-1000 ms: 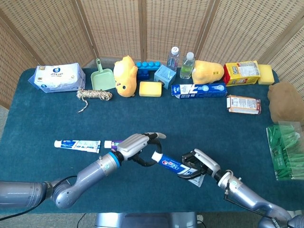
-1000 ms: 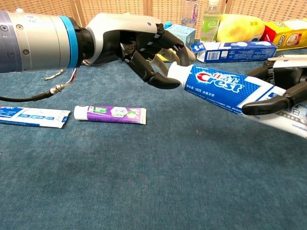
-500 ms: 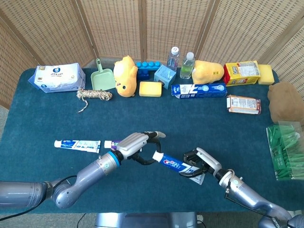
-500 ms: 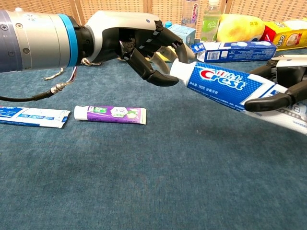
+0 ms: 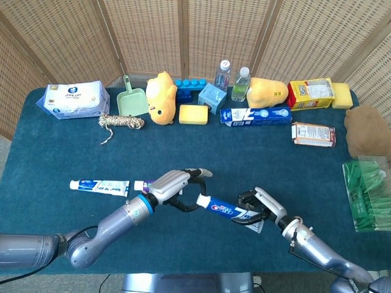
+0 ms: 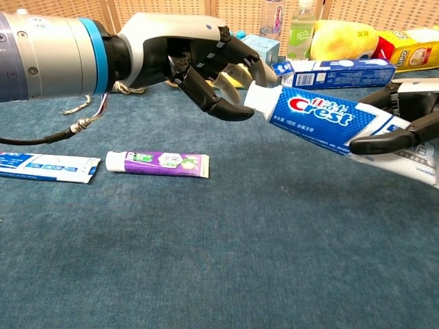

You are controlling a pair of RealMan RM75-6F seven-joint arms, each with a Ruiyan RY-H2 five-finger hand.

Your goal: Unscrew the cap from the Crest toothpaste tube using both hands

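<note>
While the right hand (image 6: 401,123) grips the toothpaste tube (image 6: 322,116) up off the table near its front edge, the left hand (image 6: 199,58) has its fingers (image 6: 230,110) curled around the cap (image 6: 255,96), seemingly pinching it. I'd keep the tube dead still, squeeze the cap firmly and twist only the left wrist, no pulling.

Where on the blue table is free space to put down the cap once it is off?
Bare cloth lies in the middle band, between the coiled rope and the flat orange-and-white packet, and along the near edge below the purple toothpaste tube. The back row around the blue toothpaste box is crowded; the right edge holds the green plastic packet.
</note>
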